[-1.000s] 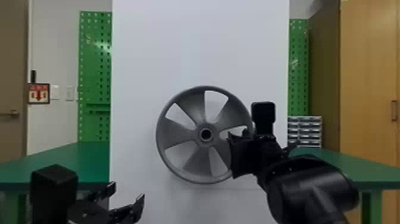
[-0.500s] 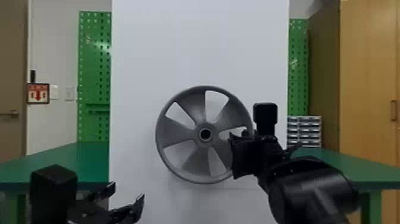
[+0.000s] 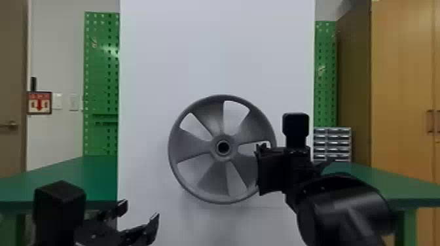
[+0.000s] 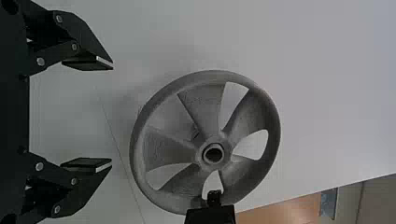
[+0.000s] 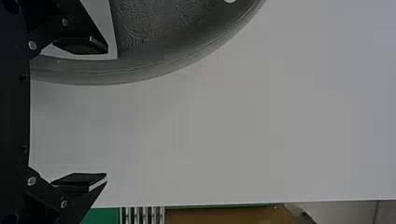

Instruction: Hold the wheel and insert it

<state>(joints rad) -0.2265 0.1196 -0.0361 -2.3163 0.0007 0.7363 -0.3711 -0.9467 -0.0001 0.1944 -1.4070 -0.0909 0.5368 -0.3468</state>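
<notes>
Wheel [image 3: 203, 189] standing upright before white panel [image 3: 216, 49]; both grippers open

The grey wheel is showing its face to the head camera, low in front of the panel. Its hub [image 3: 215, 147] is presenting a dark, round bore, and five broad spokes are running out to the rim. Whether the wheel is seated on anything behind is not determinable.

The right gripper [image 3: 262, 170] is standing open at the wheel's right side. Its fingers [image 5: 84, 45] are spreading wide, the rim passing between them, nearer one finger than the other. Contact with the rim cannot be confirmed.

The left gripper [image 3: 140, 209] is also holding its fingers well parted, below and left of the wheel and apart from it, with nothing between them.

Farther out, green tabletops [image 3: 65, 176] are extending on both sides of the panel, and green pegboards [image 3: 101, 65] are rising behind. A small drawer unit [image 3: 332, 144] is standing to the right, beside a wooden cabinet [image 3: 402, 81]. A red-and-white sign [image 3: 39, 103] is hanging at far left, near a door [image 3: 13, 65].
</notes>
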